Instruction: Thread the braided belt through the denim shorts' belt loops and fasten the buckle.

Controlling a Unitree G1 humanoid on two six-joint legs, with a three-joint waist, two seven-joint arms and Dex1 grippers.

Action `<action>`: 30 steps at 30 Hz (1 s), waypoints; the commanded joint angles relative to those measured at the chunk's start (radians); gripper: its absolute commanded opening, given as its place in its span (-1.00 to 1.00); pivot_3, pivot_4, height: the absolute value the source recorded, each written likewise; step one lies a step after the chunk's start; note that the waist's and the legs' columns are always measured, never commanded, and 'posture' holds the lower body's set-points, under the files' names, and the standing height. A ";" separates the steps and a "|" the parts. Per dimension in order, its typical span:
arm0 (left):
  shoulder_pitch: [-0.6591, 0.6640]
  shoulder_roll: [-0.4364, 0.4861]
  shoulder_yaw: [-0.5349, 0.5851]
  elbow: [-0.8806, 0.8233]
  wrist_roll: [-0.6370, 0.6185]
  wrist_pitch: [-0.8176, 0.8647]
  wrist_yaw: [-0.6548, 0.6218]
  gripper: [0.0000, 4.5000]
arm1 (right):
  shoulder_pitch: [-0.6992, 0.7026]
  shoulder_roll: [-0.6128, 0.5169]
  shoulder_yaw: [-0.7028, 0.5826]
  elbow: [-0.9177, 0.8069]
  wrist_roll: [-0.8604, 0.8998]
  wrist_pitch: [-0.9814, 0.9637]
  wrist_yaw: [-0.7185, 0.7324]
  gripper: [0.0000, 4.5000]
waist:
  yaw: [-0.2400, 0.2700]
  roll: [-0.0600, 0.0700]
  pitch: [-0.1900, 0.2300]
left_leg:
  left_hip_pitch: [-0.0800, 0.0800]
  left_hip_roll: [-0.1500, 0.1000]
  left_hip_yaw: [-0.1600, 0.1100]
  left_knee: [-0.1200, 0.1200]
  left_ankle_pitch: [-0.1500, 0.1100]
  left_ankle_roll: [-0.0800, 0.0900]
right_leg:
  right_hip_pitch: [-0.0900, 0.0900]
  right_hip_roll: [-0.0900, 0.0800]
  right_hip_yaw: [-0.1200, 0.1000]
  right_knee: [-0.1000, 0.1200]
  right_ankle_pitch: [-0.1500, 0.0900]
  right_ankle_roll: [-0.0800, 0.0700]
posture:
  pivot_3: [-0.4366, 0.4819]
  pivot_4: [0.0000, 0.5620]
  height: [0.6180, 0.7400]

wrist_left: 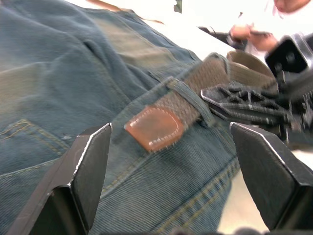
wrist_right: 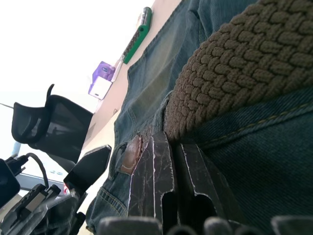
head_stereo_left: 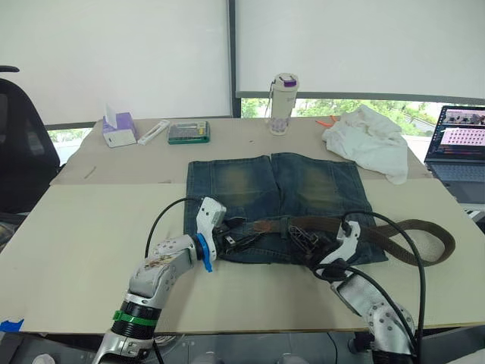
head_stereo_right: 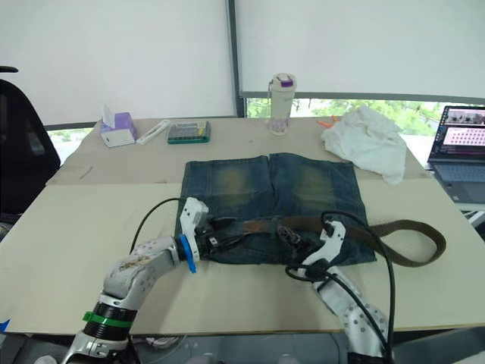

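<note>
Progress: braided belt (head_stereo_left: 318, 224) lies along waistband of denim shorts (head_stereo_left: 276, 189), its leather tip past one belt loop (wrist_left: 188, 95) | we judge threading partly done, fastening left | left gripper (wrist_left: 166, 166) spread wide at tip | right gripper (wrist_right: 168, 191) pinched together beside belt.

**An office or lab workroom, going by the furniture**

We are looking over a wide pale table (head_stereo_left: 91, 227) that is standing against big windows with white roller blinds (head_stereo_left: 114, 53) pulled most of the way down. At about three o'clock a laptop (head_stereo_left: 458, 148) is sitting open with its screen glowing. At nine o'clock a black mesh office chair (head_stereo_left: 19, 144) is waiting beside the table. Toward twelve we are seeing desk clutter: a tissue box (head_stereo_left: 118, 129), a calculator (head_stereo_left: 189, 133) and a drinking bottle (head_stereo_left: 283, 104).
</note>
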 commanded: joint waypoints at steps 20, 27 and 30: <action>-0.077 -0.186 0.166 0.043 -0.289 0.263 0.129 0.33 | -0.013 -0.002 -0.018 -0.034 0.141 -0.016 0.071 -1.00 | -0.003 -0.001 0.000 | 0.000 -0.001 0.000 0.000 0.000 0.000 | -0.001 0.002 0.000 0.001 0.000 0.000 | -0.05 -0.47 1.00; -0.068 -0.174 0.167 0.041 -0.266 0.245 0.147 -0.72 | -0.003 -0.017 -0.018 -0.046 0.111 -0.020 0.111 -0.53 | -0.001 -0.001 0.000 | -0.001 -0.001 0.000 0.000 0.000 0.000 | -0.001 0.002 0.000 0.001 0.000 0.000 | -0.05 -0.47 1.00; -0.067 -0.164 0.169 0.041 -0.245 0.228 0.161 -1.00 | 0.005 -0.035 -0.028 -0.060 0.102 -0.017 0.118 -0.09 | -0.001 -0.001 0.000 | -0.001 -0.001 0.000 0.000 0.000 0.000 | -0.001 0.002 0.000 0.001 0.000 0.000 | -0.05 -0.47 1.00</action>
